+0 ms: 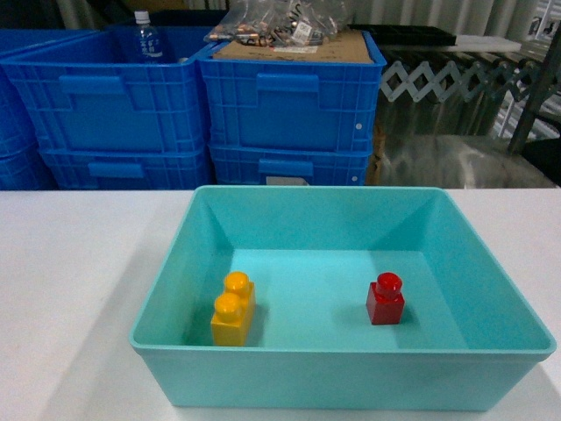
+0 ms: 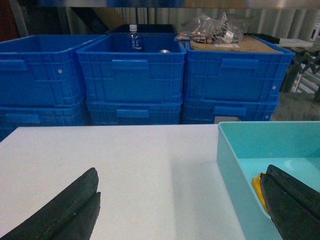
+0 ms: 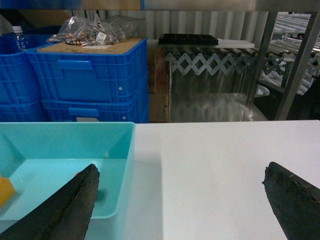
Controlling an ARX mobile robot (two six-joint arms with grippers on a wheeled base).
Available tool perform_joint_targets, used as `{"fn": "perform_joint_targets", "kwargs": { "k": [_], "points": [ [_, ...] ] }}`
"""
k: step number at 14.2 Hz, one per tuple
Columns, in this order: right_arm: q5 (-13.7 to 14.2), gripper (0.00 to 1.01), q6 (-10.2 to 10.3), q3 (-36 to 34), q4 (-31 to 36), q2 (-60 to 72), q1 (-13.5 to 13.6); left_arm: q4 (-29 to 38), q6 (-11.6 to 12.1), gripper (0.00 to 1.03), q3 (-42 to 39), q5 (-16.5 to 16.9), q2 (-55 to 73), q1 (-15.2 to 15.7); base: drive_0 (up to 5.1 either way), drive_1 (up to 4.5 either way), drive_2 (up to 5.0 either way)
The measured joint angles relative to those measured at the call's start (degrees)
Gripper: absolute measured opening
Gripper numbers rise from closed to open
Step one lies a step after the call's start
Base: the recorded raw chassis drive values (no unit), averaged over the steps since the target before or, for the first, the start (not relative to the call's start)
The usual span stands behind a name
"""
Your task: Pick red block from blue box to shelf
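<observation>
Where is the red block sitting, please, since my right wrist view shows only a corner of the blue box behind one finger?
Observer: In the head view the red block stands stud-up on the floor of the blue box, right of centre, clear of every wall.
Operator: Is anything near it?
Observer: Only a yellow brick, well apart on the left side.
Operator: And the left gripper?
Observer: The left gripper is open and empty, one finger over the table, the other over the box.
</observation>
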Motion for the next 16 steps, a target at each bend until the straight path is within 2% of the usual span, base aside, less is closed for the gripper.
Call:
{"fn": "perform_joint_targets", "kwargs": {
  "k": [4, 5, 6, 8, 13, 15, 16],
  "points": [
    [-0.5, 0.98, -0.4, 0.1, -0.8, 0.1, -0.2, 0.0, 0.0, 0.98, 0.0, 0.0, 0.0, 0.0, 0.0, 0.00, 0.0],
    [-6.3, 0.98, -7.5, 7.8, -0.6, 18.5, 7.3, 0.0, 0.0, 0.98, 0.0, 0.0, 0.0, 0.0, 0.0, 0.00, 0.0],
    [-4.7, 0.98, -7.0, 14.6, 8.4, 35.4, 11.1, 0.0, 0.0, 0.98, 0.0, 0.0, 0.0, 0.0, 0.0, 0.00, 0.0],
    [-2.7, 0.98, -4.2, 23.3, 11.8, 54.4, 16.3, 0.0, 0.0, 0.98, 0.0, 0.0, 0.0, 0.0, 0.0, 0.00, 0.0],
    [1.1, 0.98, -4.1, 30.5, 12.4, 65.8, 20.0, 0.0, 0.0, 0.98, 0.0, 0.0, 0.0, 0.0, 0.0, 0.00, 0.0],
    [2.5, 0.98, -3.5, 37.9, 8.9, 76.0, 23.2, 0.0, 0.0, 0.98, 0.0, 0.0, 0.0, 0.0, 0.0, 0.00, 0.0],
    [3.4, 0.98, -2.4, 42.7, 6.2, 83.0, 24.4, 0.0, 0.0, 0.98, 0.0, 0.0, 0.0, 0.0, 0.0, 0.00, 0.0]
  ]
}}
